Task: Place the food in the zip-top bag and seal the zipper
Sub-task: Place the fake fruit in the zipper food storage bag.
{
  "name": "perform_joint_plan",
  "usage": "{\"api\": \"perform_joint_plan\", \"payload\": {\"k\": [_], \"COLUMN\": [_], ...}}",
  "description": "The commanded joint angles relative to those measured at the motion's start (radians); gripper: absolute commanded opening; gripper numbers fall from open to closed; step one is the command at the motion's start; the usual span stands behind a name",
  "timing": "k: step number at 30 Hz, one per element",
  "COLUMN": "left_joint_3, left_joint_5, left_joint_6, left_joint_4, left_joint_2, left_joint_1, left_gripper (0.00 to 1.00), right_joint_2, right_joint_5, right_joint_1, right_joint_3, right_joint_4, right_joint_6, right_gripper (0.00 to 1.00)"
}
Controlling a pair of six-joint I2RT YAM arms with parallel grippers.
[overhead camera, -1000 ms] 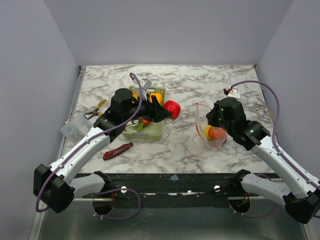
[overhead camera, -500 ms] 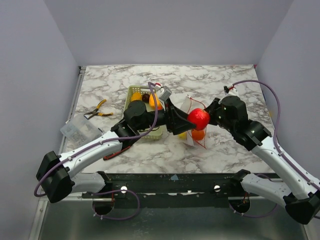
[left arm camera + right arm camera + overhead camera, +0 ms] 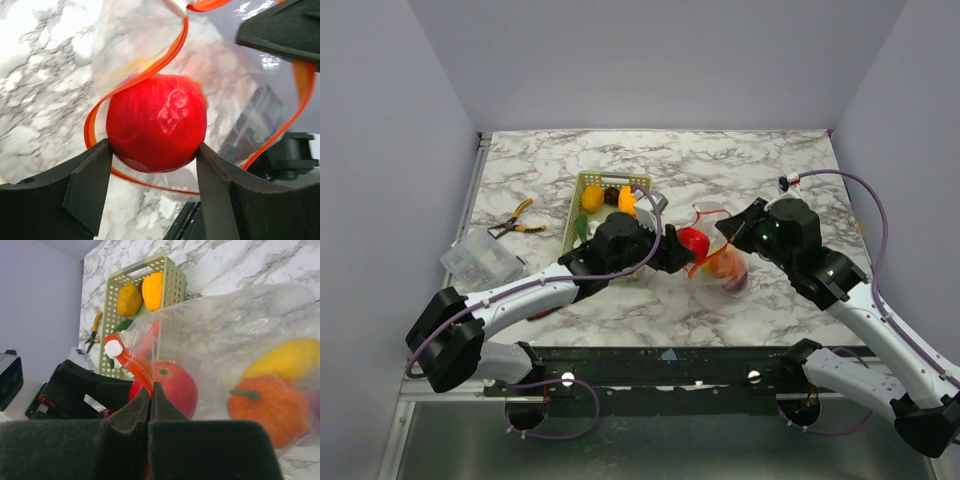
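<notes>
My left gripper is shut on a glossy red apple and holds it in the open mouth of the clear zip-top bag, inside the loop of the orange-red zipper. In the top view the apple sits between the two arms. My right gripper is shut on the zipper strip near its white slider and holds the mouth up. An orange fruit and a yellow fruit lie inside the bag.
A pale green mesh basket at centre-left holds more toy food. Yellow-handled pliers and a clear plastic box lie at the left. The table's front edge runs just below the arms.
My left gripper has carried the red apple from the basket rightward into the bag's mouth. My right gripper has kept its hold on the zipper and shifted the bag left.
</notes>
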Motion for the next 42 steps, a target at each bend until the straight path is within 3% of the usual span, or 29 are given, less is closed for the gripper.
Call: {"api": "perform_joint_plan", "payload": {"k": [1, 4, 10, 14, 17, 20, 25, 31, 40, 42], "left_joint_3": [0.123, 0.194, 0.378, 0.529, 0.562, 0.567, 0.584, 0.592, 0.585, 0.574], "left_joint_5": [-0.111, -0.096, 0.009, -0.025, -0.037, 0.004, 0.030, 0.043, 0.097, 0.080], "left_joint_6": [0.082, 0.083, 0.067, 0.006, -0.055, -0.112, -0.136, -0.102, -0.025, 0.001], "left_joint_4": [-0.203, -0.266, -0.438, -0.637, -0.668, -0.639, -0.614, -0.655, -0.687, -0.698], "left_joint_2": [0.011, 0.019, 0.103, 0.217, 0.268, 0.304, 0.324, 0.283, 0.175, 0.144], "left_joint_1": [-0.007, -0.008, -0.007, 0.001, 0.030, 0.059, 0.067, 0.086, 0.114, 0.126], "left_gripper": [0.02, 0.03, 0.17, 0.18, 0.20, 0.28, 0.53, 0.72, 0.73, 0.67], "right_joint_2": [0.013, 0.037, 0.056, 0.061, 0.061, 0.064, 0.061, 0.043, 0.035, 0.031], "right_joint_5": [-0.039, -0.055, -0.076, -0.081, -0.092, -0.103, -0.086, -0.034, -0.008, 0.000], "right_joint_1": [0.008, 0.006, 0.006, 0.007, 0.007, 0.006, 0.007, 0.007, 0.008, 0.008], "right_joint_3": [-0.003, 0.001, 0.012, 0.027, 0.030, 0.027, 0.023, 0.011, 0.007, 0.006], "right_joint_4": [0.054, 0.055, 0.066, 0.072, 0.086, 0.093, 0.084, 0.060, 0.042, 0.036], "right_joint_6": [0.013, 0.002, -0.003, -0.002, 0.005, 0.009, 0.005, -0.012, -0.031, -0.031], "right_gripper": [0.01, 0.01, 0.01, 0.01, 0.01, 0.01, 0.01, 0.01, 0.01, 0.01]}}
